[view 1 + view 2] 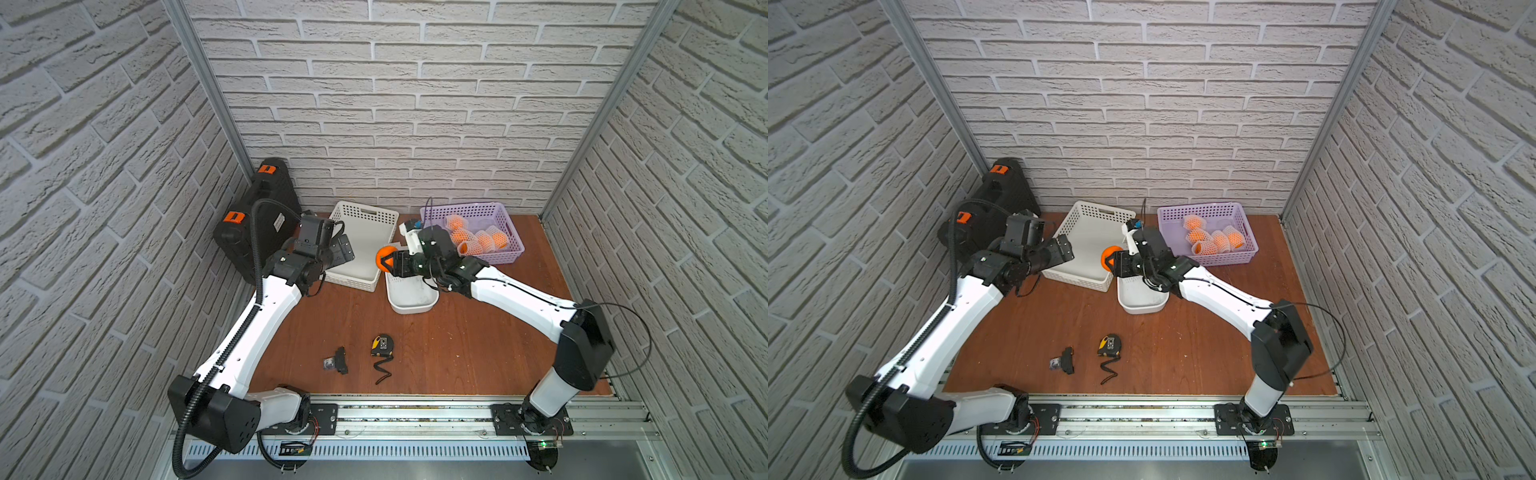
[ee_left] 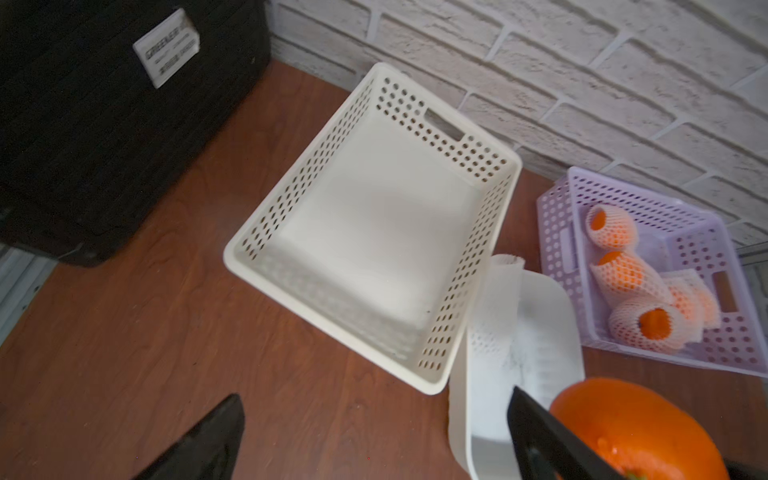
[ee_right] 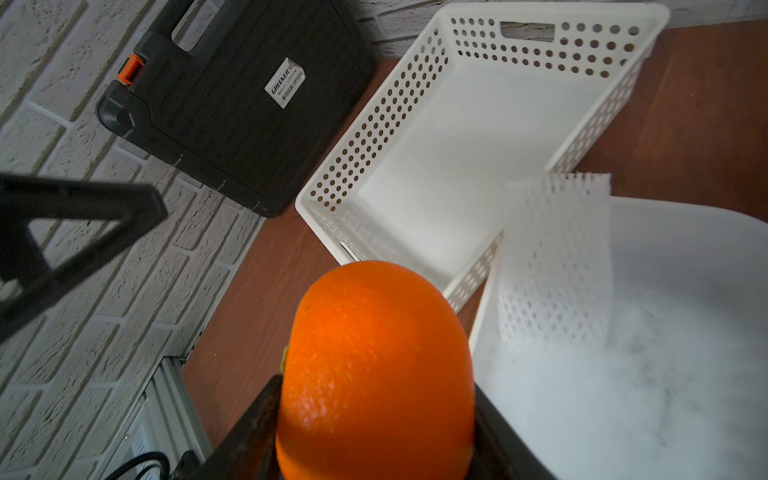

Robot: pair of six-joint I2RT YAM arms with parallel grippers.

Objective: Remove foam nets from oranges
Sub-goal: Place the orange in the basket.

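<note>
Finding: my right claw (image 1: 390,262) is clamped on one bare orange (image 3: 374,365), a finger on either side of it, and holds it in the air above the near corner of the white basket (image 1: 365,216) and the far end of the white tray (image 1: 409,305). My left claw (image 1: 344,250) stands wide and empty above the opposite side of that basket, well apart from the fruit. The foam net (image 3: 555,257) is off this orange. It shows at the tray's far end, just beside the basket wall, but it is blurred, and I cannot tell whether it lies settled. The netted oranges (image 1: 478,241) sit together in the purple basket (image 1: 469,206), each in its sleeve. Assessment: the stripping step on this fruit is complete, and what remains is to put the bare orange down. The white basket is empty and nearest, so I judge it the likely place. The next move calls for my right claw to carry the fruit over the basket floor, lower it and only then open, since a round fruit let go from height will roll or bounce. My left claw should stay clear of that path. Most of the task remains.
</note>
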